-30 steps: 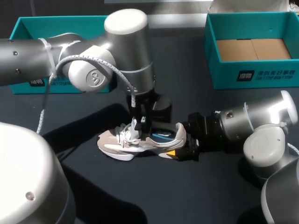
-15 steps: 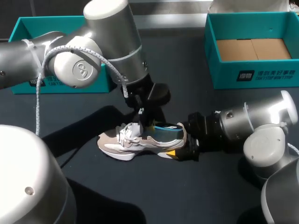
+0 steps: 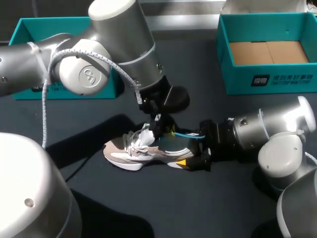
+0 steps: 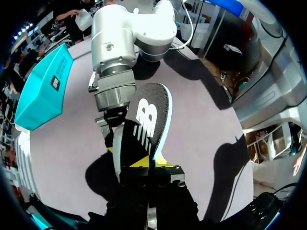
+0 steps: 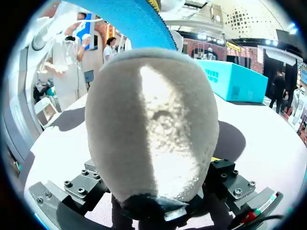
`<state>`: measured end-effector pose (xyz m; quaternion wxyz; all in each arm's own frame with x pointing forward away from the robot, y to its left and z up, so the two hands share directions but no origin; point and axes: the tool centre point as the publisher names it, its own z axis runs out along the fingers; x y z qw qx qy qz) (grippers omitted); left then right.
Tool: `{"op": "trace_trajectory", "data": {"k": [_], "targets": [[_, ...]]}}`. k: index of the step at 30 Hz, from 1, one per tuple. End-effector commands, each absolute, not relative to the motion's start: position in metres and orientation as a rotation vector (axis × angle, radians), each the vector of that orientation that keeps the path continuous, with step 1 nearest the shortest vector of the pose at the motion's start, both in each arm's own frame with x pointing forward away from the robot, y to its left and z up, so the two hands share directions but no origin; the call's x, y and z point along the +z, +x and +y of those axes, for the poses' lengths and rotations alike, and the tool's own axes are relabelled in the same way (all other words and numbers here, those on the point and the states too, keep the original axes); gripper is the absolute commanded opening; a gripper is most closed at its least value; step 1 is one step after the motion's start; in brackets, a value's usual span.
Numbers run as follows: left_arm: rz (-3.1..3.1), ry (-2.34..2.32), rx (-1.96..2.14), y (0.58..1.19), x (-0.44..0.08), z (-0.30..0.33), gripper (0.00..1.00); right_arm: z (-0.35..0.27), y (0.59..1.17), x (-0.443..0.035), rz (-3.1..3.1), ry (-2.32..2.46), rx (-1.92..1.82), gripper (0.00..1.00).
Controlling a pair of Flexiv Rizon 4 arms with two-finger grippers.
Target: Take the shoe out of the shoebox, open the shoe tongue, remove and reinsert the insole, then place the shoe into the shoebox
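The shoe [image 3: 130, 151] lay on the table [image 3: 223, 198], heel clamped in the right gripper [image 3: 190, 157]. The insole [image 4: 147, 115], pinched by the left gripper [image 4: 147, 165], was best drawn out slowly and straight, the heel held firm.

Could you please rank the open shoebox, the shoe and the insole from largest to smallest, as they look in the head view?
1. shoebox, clearly the largest.
2. shoe.
3. insole, the smallest; only part of it shows, so this goes by what is visible.
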<state>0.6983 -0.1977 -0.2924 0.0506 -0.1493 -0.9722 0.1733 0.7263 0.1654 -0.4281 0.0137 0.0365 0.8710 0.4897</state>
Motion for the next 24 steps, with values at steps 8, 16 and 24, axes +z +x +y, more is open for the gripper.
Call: {"op": "trace_trajectory", "data": {"k": [8, 16, 24], "targets": [[-3.064, -0.53, 0.639, 0.685, -0.299, -0.197, 0.53, 0.168, 0.727, -0.434, 2.713, 0.115, 1.519, 0.0], [-3.131, -0.5, 0.711, 0.688, -0.307, -0.198, 0.44, 0.168, 0.727, -0.434, 2.713, 0.115, 1.519, 0.0], [-3.195, -0.508, 0.779, 0.694, -0.312, -0.207, 0.45, 0.168, 0.727, -0.434, 2.713, 0.115, 1.519, 0.0]]}}
